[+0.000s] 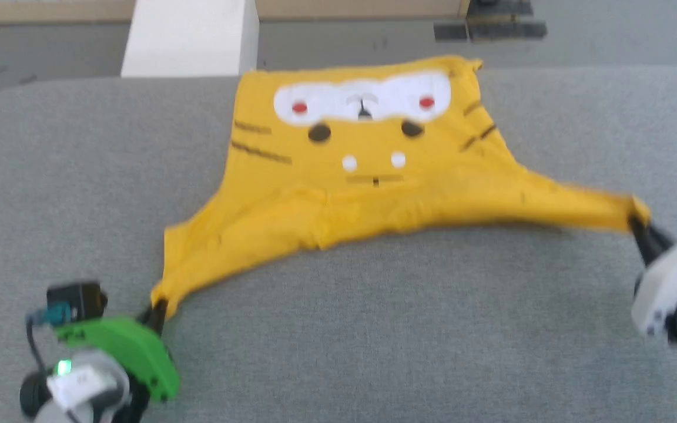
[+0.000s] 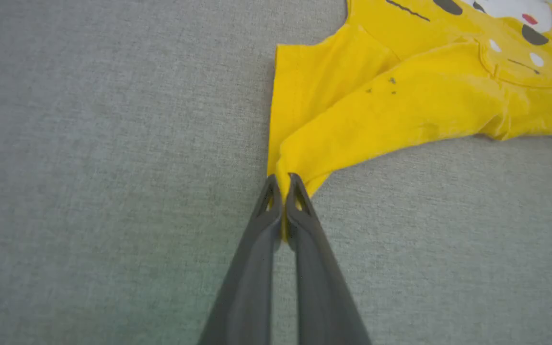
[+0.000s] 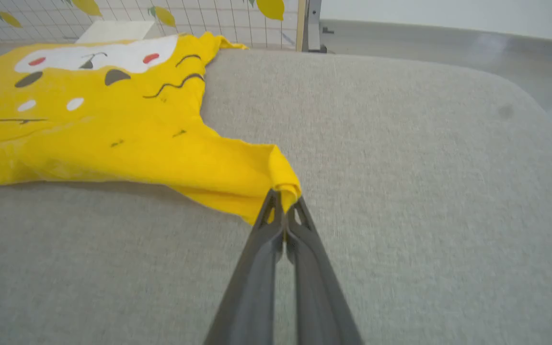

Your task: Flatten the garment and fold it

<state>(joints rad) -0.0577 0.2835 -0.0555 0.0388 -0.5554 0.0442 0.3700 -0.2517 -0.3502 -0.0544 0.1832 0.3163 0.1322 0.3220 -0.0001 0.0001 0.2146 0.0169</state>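
grey fabric tabletop [image 1: 374, 329] bears yellow garment [image 1: 362, 176]; white block [image 1: 191, 38] behind.

Bright, even, diffuse light falls from above, with no hard glare. The head view is soft throughout and smeared by motion, worst at the right gripper [image 1: 638, 226] and the garment [image 1: 374, 176] corner beside it. The garment casts only a thin, soft shadow along its near edge on the grey surface [image 1: 374, 323]. The left wrist view is sharpest, with a faint green tint low on the surface. The right wrist view's wide lens bows the surface's far edge, its lower part is streaked with blur, and the floor [image 3: 448, 38] shows a pale sheen.
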